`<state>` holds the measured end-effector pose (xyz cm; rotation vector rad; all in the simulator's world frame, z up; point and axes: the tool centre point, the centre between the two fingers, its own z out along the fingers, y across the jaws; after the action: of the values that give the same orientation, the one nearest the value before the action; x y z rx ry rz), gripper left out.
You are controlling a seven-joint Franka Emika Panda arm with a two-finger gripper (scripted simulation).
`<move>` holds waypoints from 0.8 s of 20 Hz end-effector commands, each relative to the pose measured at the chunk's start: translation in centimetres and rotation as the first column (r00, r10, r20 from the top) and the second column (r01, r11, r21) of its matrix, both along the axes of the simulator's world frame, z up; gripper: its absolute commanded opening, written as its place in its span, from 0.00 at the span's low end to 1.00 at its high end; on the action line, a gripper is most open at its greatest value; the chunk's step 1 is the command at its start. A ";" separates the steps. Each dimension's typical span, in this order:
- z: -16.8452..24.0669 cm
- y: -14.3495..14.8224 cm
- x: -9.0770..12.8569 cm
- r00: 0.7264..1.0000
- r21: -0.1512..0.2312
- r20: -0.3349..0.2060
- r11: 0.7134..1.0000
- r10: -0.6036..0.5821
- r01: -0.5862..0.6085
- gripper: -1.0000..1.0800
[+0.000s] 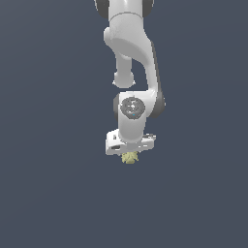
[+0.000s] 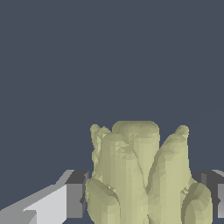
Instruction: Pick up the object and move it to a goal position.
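The white claw [image 1: 130, 151] hugs the small, lumpy, pale yellow-green object [image 1: 129, 158] by its two sides, which looks light, hard and bumpy.

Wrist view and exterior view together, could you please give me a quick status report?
Gripper straddles the object, fingers at both sides; contact unconfirmed. Object lumpy, olive-yellow, directly under the hand. Nothing else visible nearby.
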<state>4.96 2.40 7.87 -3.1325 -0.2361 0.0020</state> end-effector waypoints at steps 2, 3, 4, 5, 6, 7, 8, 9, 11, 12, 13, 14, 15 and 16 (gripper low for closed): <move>2.1 -1.2 -1.2 1.000 -0.001 0.001 1.000 0.000 0.000 0.00; 2.8 -1.6 -1.6 1.000 -0.001 0.001 1.000 0.000 0.000 0.00; 3.6 -2.0 -2.0 1.000 -0.001 0.001 1.000 0.000 0.000 0.00; 4.3 -2.5 -2.4 1.000 -0.001 0.001 1.000 0.000 0.000 0.00; 5.1 -2.9 -2.9 1.000 -0.001 0.001 1.000 0.000 0.000 0.00; 5.9 -3.4 -3.3 1.000 -0.001 0.001 1.000 0.000 0.000 0.00; 6.7 -3.8 -3.8 1.000 -0.001 0.001 1.000 0.000 0.000 0.00; 7.5 -4.3 -4.2 1.000 -0.001 0.001 1.000 0.000 0.000 0.00; 9.2 -5.2 -5.2 1.000 0.000 0.001 1.000 -0.001 0.001 0.00; 10.0 -5.7 -5.6 1.000 0.000 0.001 1.000 -0.001 0.001 0.00; 10.9 -6.2 -6.1 1.000 0.000 0.001 1.000 -0.001 0.001 0.00; 11.7 -6.7 -6.6 1.000 0.000 0.001 1.000 -0.001 0.001 0.00; 12.6 -7.2 -7.0 1.000 0.001 0.001 1.000 -0.001 0.001 0.00; 13.5 -7.7 -7.5 1.000 0.001 0.001 1.000 -0.001 0.001 0.00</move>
<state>-1.80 -4.53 20.03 -3.1326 -0.2350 0.0006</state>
